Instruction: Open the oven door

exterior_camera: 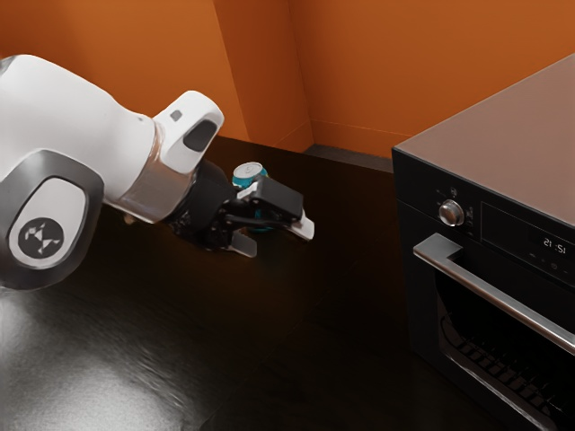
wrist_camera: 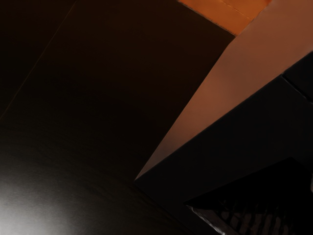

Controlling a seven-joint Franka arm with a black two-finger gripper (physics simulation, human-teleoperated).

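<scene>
My black gripper (exterior_camera: 274, 235) hangs over the dark table with its two pale fingertips spread wide and nothing seen between them. Toward the exterior view's right, apart from it, stands the oven (exterior_camera: 503, 153). Its door (exterior_camera: 485, 350) looks closed, with a metal handle bar (exterior_camera: 503, 294) across the upper edge. In the wrist view the oven's dark front (wrist_camera: 210, 152) lies at an angle, with part of the door window (wrist_camera: 264, 200) showing a rack inside.
A teal can (exterior_camera: 250, 171) stands behind my gripper, partly hidden by it. The dark tabletop (exterior_camera: 296, 332) lies between arm and oven. Orange walls (exterior_camera: 359, 63) rise behind. A round knob (exterior_camera: 451, 212) sits above the handle.
</scene>
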